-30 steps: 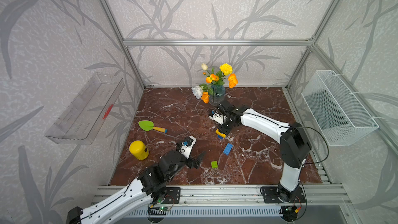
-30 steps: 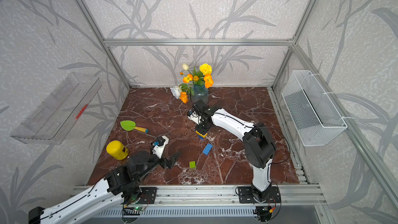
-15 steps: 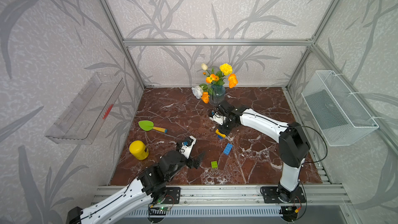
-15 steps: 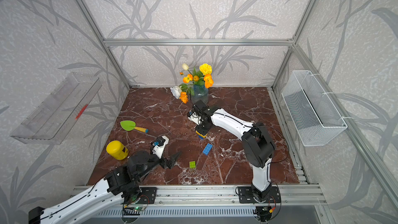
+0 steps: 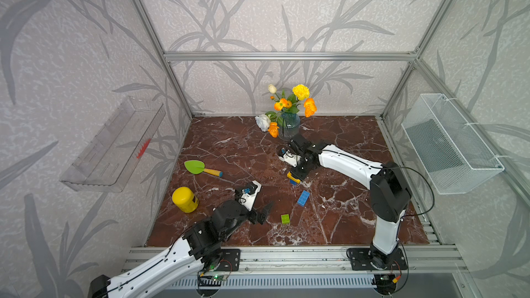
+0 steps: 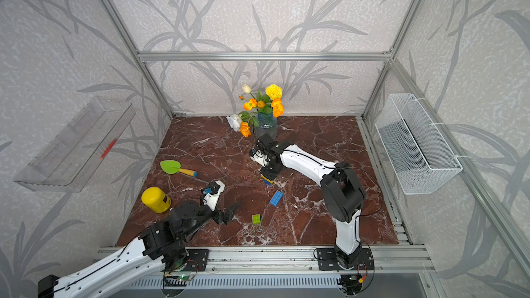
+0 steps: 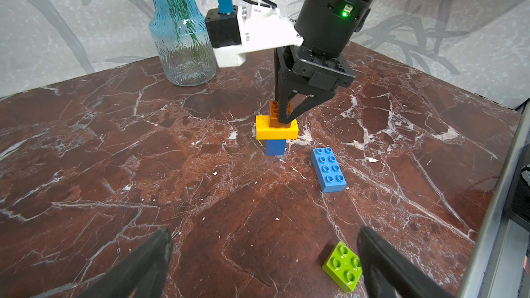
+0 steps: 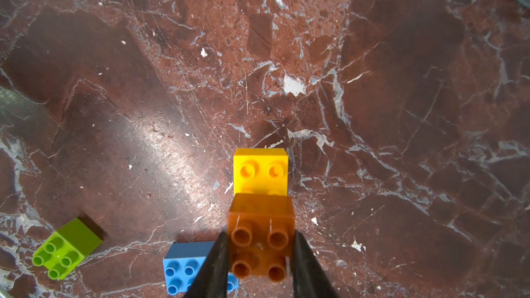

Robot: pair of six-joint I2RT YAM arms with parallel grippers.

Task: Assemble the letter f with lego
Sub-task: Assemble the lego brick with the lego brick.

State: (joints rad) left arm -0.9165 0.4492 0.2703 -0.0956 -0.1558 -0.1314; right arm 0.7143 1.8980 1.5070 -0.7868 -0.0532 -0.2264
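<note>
Clamping the small orange studded plastic brick [image 8: 261, 216] atop the long yellow studded brick [image 8: 260, 167], the right claw [image 8: 259, 237] is narrowed; the left claw [image 7: 264, 233] gapes wide, holding nothing.

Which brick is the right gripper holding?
The orange brick, pinched between the fingers of the right gripper on top of the yellow brick. The long blue brick and green brick lie loose on the table.
</note>
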